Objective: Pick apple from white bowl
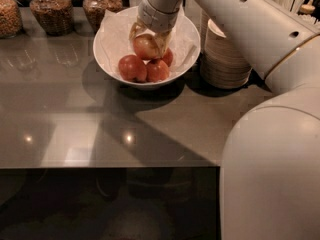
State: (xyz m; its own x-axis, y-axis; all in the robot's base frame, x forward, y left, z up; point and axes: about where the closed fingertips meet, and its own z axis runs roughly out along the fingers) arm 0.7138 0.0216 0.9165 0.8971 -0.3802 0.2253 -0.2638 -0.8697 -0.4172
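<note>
The white bowl (107,59), lined with crinkled white paper, stands at the back of the grey counter. Inside it lie deeper red apples (132,67). My gripper (147,46) reaches down into the bowl from above, and its fingers are shut on the pale yellowish-pink apple (145,47). That apple sits slightly above the red ones, between the fingers. My white arm fills the right side of the view.
A stack of small beige bowls (222,59) stands right of the white bowl. Glass jars of nuts and grains (50,9) line the back left. The counter's front edge (100,167) runs across the middle of the view.
</note>
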